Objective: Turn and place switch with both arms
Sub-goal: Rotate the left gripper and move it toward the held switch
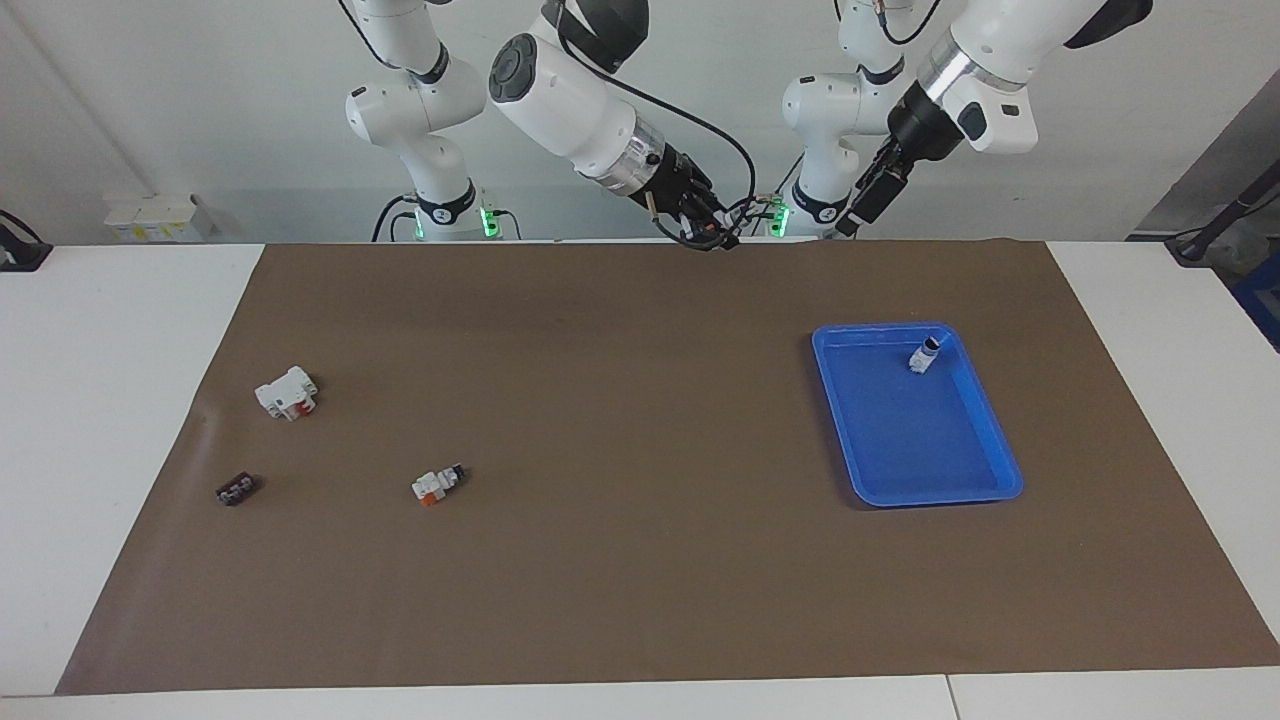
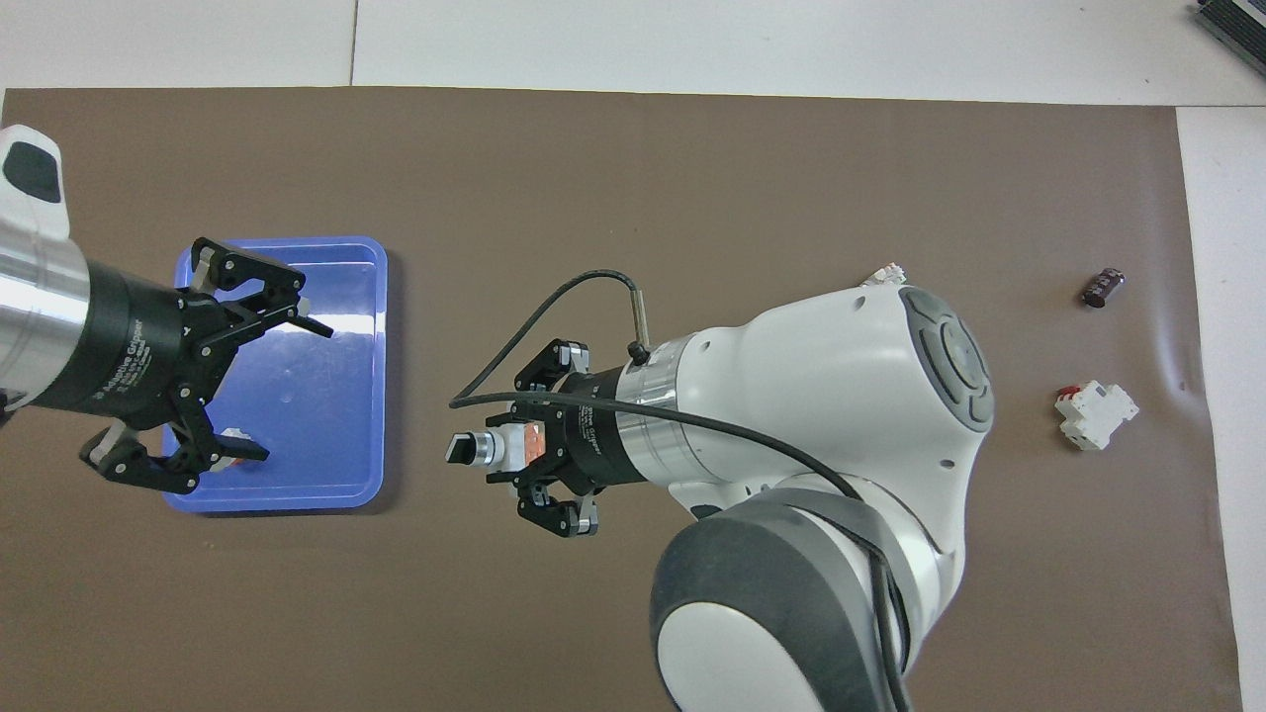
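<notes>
- Brown matting [image 1: 640,560] covers the middle of the white counter [image 1: 120,420]; everything sits on it.
- Blue tray [image 1: 985,470] lies toward the left arm's end; one switch already stands in it [image 1: 924,355], near the rim closest to the robots.
- Right tool [image 2: 539,450] hangs in the air over bare mat, between the tray and the loose parts; it is clamped on a switch [image 2: 485,447], black knob pointing toward the tray, orange part showing between the fingers.
- Left tool [image 2: 213,376] hovers above the tray with its fingers spread wide and nothing in them.
- Larger white block with a red mark [image 1: 287,392] and a small dark block [image 1: 236,489] rest toward the right arm's end; another switch [image 1: 437,483] lies near them, farther from the robots than the white block.
- Judged step: the handover; the switch is lifted and presented sideways, so next the two tools should meet, the left one closing on the free knob end before the right one lets go; a poor line-up could drop it.
</notes>
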Controlling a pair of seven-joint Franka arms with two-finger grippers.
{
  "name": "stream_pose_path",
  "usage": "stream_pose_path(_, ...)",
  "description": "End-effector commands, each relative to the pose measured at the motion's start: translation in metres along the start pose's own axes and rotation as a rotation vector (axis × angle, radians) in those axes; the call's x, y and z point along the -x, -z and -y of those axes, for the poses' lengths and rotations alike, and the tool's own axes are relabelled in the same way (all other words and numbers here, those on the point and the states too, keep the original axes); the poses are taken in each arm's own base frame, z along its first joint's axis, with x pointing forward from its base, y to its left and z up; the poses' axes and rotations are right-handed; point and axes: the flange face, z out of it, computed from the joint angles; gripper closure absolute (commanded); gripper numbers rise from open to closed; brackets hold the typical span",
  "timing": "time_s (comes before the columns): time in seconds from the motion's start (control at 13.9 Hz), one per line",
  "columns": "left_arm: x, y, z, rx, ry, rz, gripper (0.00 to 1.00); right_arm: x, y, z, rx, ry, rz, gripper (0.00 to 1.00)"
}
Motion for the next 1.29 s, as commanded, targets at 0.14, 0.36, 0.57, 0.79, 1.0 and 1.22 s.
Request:
stream_pose_path(0.14,0.021,-0.001,-0.004,0.067,0.413,0.025,0.01,0.001,0.005,-0.001,-0.018,0.012,-0.018,1.00)
stream_pose_path(0.36,0.023,-0.006,-0.004,0.050,0.682,0.088,0.00,0.001,0.005,-0.001,-0.018,0.012,-0.018,1.00)
stream_pose_path(0.57,0.023,-0.017,0.004,0.032,0.900,0.109,0.00,0.001,0.007,0.001,-0.023,-0.022,-0.012,1.00)
stream_pose_path(0.79,0.025,-0.025,0.009,0.003,1.079,0.142,0.04,0.003,0.010,0.008,-0.096,-0.054,0.020,1.00)
stream_pose_path(1.0,0.028,-0.041,0.017,-0.017,1.179,0.219,0.08,0.003,0.009,0.008,-0.095,-0.066,0.038,1.00)
stream_pose_path(1.22,0.027,-0.056,0.022,0.012,1.289,0.282,0.16,0.005,0.009,0.007,-0.096,-0.061,0.039,1.00)
